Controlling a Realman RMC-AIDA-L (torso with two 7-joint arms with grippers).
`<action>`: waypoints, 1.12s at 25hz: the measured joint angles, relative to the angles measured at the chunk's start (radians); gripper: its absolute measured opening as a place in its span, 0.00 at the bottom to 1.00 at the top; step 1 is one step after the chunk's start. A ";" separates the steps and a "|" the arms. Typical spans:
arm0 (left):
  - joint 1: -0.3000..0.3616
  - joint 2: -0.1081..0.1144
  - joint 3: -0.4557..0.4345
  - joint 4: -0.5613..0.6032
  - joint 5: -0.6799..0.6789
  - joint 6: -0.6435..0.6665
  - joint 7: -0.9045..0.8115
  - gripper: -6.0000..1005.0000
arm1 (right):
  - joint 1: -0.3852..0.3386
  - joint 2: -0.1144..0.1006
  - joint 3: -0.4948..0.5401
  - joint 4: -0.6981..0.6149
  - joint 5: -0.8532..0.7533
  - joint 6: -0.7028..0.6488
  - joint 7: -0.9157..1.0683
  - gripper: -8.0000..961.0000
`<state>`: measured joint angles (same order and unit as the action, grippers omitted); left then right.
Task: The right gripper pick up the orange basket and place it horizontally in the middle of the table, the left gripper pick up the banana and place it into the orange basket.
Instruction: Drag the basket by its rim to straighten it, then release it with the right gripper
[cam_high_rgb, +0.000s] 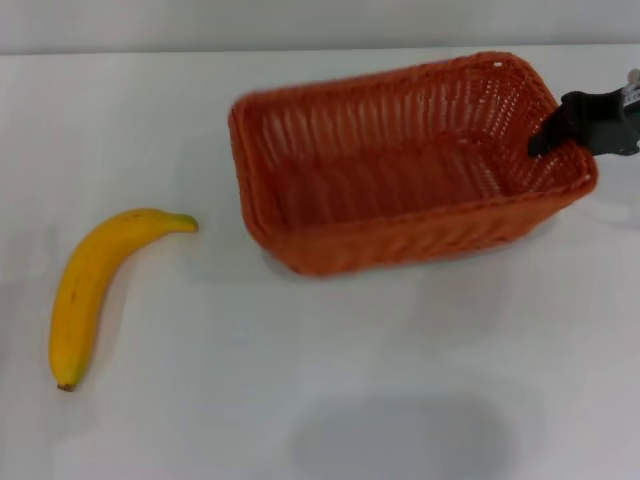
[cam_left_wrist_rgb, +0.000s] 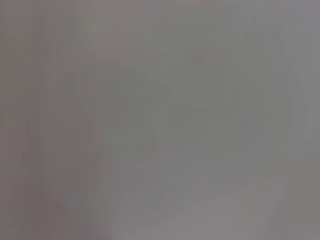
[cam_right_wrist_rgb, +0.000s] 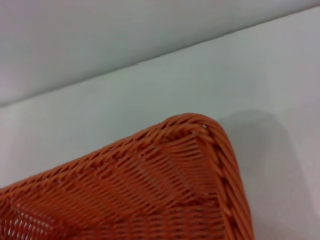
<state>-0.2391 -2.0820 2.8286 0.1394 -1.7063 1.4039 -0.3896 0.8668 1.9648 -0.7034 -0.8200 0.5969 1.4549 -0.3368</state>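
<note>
The orange basket (cam_high_rgb: 400, 165) lies lengthwise across the upper middle of the white table (cam_high_rgb: 330, 380), slightly tilted. My right gripper (cam_high_rgb: 550, 140) reaches in from the right edge of the head view. One black finger hangs inside the basket's right end wall, and the gripper is opening at that rim. In the right wrist view, a braided corner of the orange basket (cam_right_wrist_rgb: 190, 165) fills the lower part. The yellow banana (cam_high_rgb: 95, 285) rests on the table at the left, greenish tip toward the basket, brown stem end nearest me. My left gripper is out of view; its wrist view shows only plain grey.
The table's far edge (cam_high_rgb: 150, 52) runs along the top of the head view, with a grey wall behind it. A soft shadow (cam_high_rgb: 400, 435) falls on the table near the front.
</note>
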 joint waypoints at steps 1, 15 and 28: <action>-0.003 0.000 0.000 0.000 -0.002 0.000 0.000 0.80 | -0.012 0.004 0.000 -0.003 0.019 -0.007 0.005 0.20; -0.026 0.001 0.000 -0.001 -0.053 0.002 0.000 0.80 | -0.104 0.050 -0.082 -0.032 0.163 -0.079 0.004 0.28; -0.027 0.002 0.000 -0.003 -0.075 0.001 0.000 0.79 | -0.191 0.043 -0.212 -0.056 0.338 -0.140 -0.009 0.52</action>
<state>-0.2660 -2.0800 2.8287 0.1364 -1.7814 1.4051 -0.3896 0.6759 2.0081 -0.9150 -0.8761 0.9349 1.3145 -0.3453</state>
